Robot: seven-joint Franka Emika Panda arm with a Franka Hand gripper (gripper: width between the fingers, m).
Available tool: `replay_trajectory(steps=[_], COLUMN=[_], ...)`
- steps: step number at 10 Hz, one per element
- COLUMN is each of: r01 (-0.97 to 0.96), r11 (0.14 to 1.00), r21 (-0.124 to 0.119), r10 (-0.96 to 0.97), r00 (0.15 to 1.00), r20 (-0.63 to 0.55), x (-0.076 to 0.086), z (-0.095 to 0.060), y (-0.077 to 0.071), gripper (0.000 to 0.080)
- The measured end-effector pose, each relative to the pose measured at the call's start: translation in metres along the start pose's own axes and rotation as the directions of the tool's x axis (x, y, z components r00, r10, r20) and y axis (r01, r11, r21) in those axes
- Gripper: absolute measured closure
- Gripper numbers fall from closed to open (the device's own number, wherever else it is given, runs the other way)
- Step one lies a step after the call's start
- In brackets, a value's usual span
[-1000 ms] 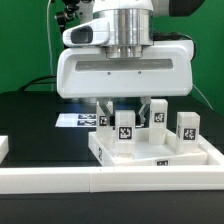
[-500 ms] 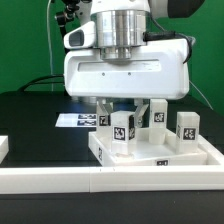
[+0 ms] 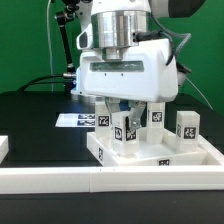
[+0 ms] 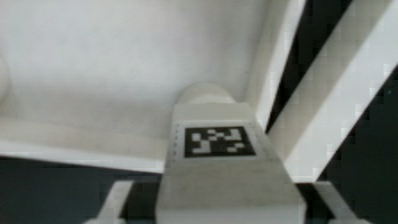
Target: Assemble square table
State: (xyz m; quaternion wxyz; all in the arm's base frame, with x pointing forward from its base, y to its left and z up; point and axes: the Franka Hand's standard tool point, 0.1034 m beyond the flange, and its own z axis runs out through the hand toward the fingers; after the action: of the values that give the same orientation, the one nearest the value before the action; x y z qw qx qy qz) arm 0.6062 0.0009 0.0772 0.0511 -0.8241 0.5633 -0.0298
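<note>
Your fingers (image 3: 108,112) are clamped on a white table leg (image 3: 123,135), one each side; the wrist view shows that leg (image 4: 221,150) w/ its tag between the pads. The gripper (image 3: 121,118) sits over the tabletop (image 3: 195,152), leg standing upright on it. Three more legs stand on the tray: one (image 3: 187,128) at the exterior view's right, two behind. The marker board (image 3: 72,120) lies on the black table (image 3: 30,115), back left.
</note>
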Motion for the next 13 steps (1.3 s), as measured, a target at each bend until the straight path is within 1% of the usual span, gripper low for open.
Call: replay_trajectory(steps=[3,5,6,7,8,9,10,11,13], r01=[-0.218,-0.284,-0.264,-0.244,-0.244,-0.218,-0.149,-0.020,0.159], r11=[0.976,0.959,0.964,0.970,0.970,0.976,0.989,1.000,0.987], r21=[0.008,0.009,0.009,0.009,0.009,0.009,0.009,0.011,0.015], r10=[0.218,0.284,0.264,0.244,0.244,0.218,0.149,0.020,-0.159], r00=[0.976,0.959,0.964,0.970,0.970,0.976,0.989,1.000,0.987], r20=[0.013,0.015,0.014,0.014,0.014,0.014,0.012,0.012,0.011], x=[-0.0004,-0.0011,-0.0010,-0.0011,-0.0013,-0.0014,-0.0015,-0.0025,-0.0055], z=[0.0004,0.0006,0.0007,0.0007,0.0008,0.0008,0.0008,0.0010,0.0013], y=[-0.0001,-0.0005,-0.0004,-0.0005,-0.0005,-0.0005,-0.0005,-0.0009,-0.0022], gripper=[0.0509,0.0509,0.0509,0.0413,0.0224,0.0171,0.0171,0.0156,0.0151])
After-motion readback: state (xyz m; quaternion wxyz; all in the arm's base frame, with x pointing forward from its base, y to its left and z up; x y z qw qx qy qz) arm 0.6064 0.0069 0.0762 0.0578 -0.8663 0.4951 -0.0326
